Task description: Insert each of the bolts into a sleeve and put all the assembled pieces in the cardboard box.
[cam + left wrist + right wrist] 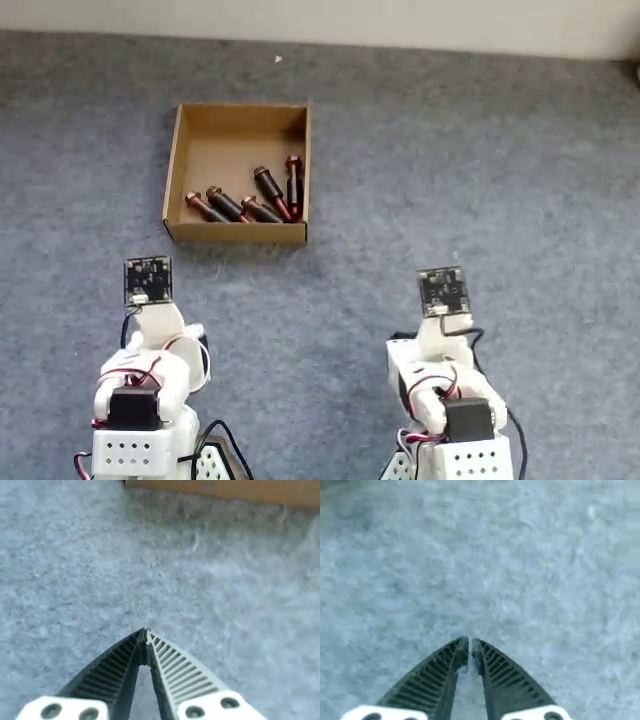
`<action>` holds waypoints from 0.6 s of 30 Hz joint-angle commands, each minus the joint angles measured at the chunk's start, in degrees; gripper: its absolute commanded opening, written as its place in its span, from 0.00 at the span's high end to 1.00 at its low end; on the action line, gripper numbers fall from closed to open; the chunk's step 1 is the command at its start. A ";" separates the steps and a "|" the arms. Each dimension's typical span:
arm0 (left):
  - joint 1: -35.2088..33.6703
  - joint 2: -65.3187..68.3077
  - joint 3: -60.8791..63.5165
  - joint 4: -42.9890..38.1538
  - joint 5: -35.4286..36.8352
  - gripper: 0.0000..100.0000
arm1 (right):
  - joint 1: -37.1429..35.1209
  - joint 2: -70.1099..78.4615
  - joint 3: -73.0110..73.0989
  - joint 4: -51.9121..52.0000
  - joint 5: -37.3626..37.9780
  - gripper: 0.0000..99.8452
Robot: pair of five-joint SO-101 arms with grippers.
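Plastic closed on nothing, both arms; task apparently complete
Both pairs, the left black-and-white ribbed fingers (pixel 172 662) and the right black ribbed fingers (pixel 502 675), are pressed closed and empty over the grey felt tabletop (pixel 480 150); 5 dark-sleeved reddish bolts (pixel 225 204) lie in the brown cardboard box (pixel 235 140), so park both arms clear of it.

Open brown cardboard box (pixel 225 140) on a grey felt-covered table (pixel 480 150), ahead of two white arms.
The cardboard box sits ahead of the left arm (pixel 150 350), slightly to its right, and ahead-left of the right arm (pixel 445 370). Five dark sleeved bolts (pixel 228 205) lie inside it, gathered in the near half toward the near wall and right wall. The left gripper (pixel 145 632) is over the table near the box's near wall; the right gripper (pixel 469 642) is over the table.
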 commanded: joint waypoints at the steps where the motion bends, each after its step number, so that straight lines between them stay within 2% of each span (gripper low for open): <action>1: -0.13 -0.22 1.10 1.23 -7.47 0.99 | 3.21 -0.31 5.67 2.07 -0.35 0.99; 5: -0.13 -0.22 1.10 1.23 -11.08 0.99 | 3.38 -0.31 5.67 2.07 -0.44 0.99; 18: -0.04 -0.22 1.10 1.23 -10.81 0.99 | 3.38 -0.31 5.67 2.07 -0.18 0.99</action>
